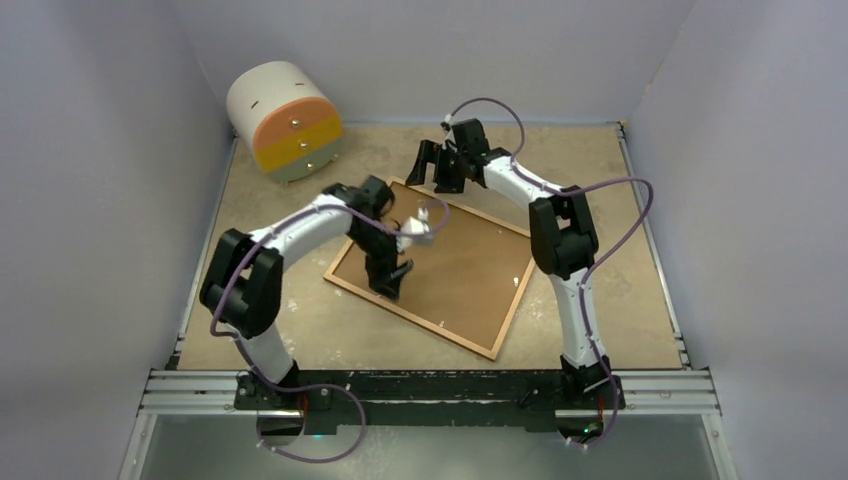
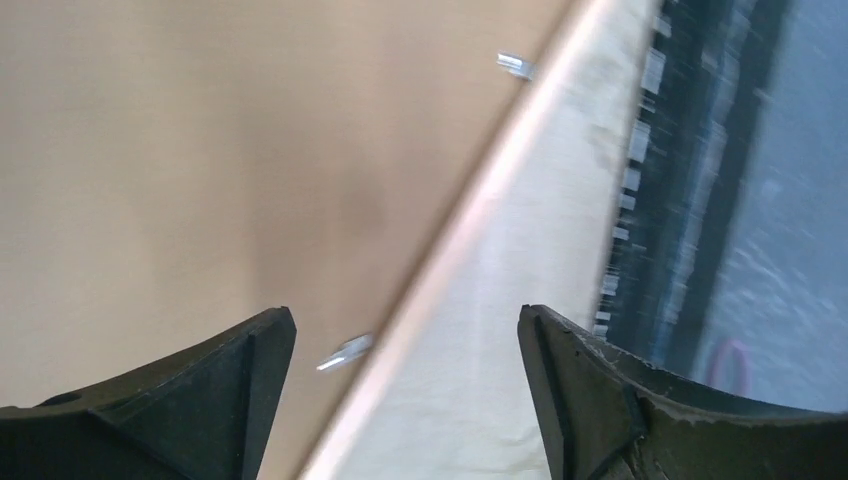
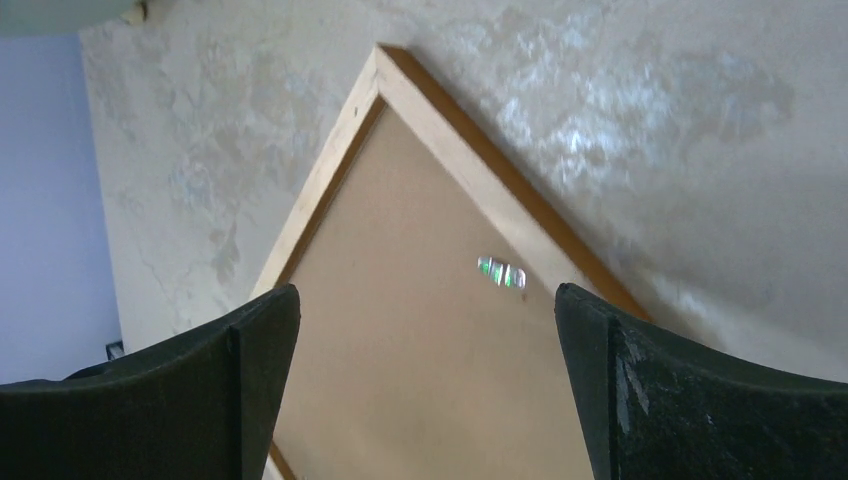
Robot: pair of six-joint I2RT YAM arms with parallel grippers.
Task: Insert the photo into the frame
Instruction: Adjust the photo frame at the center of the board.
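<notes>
The frame [image 1: 410,320] lies flat and skewed on the table, back side up, with the plain brown backing board [image 1: 465,270] filling it. The photo is not in view. My left gripper [image 1: 392,280] is open and empty over the frame's near-left edge. In the left wrist view the wooden rim [image 2: 470,215] and a metal tab [image 2: 345,352] lie between the open fingers of the left gripper [image 2: 405,315]. My right gripper [image 1: 435,165] is open and empty above the frame's far corner [image 3: 470,130], with the board [image 3: 410,350] below the right gripper [image 3: 425,290].
A white cylindrical mini drawer unit [image 1: 285,120] with orange, yellow and green fronts stands at the back left. Metal tabs [image 3: 501,272] sit along the frame's inner edge. A metal rail [image 1: 430,385] runs along the table's near edge. Walls close in on three sides.
</notes>
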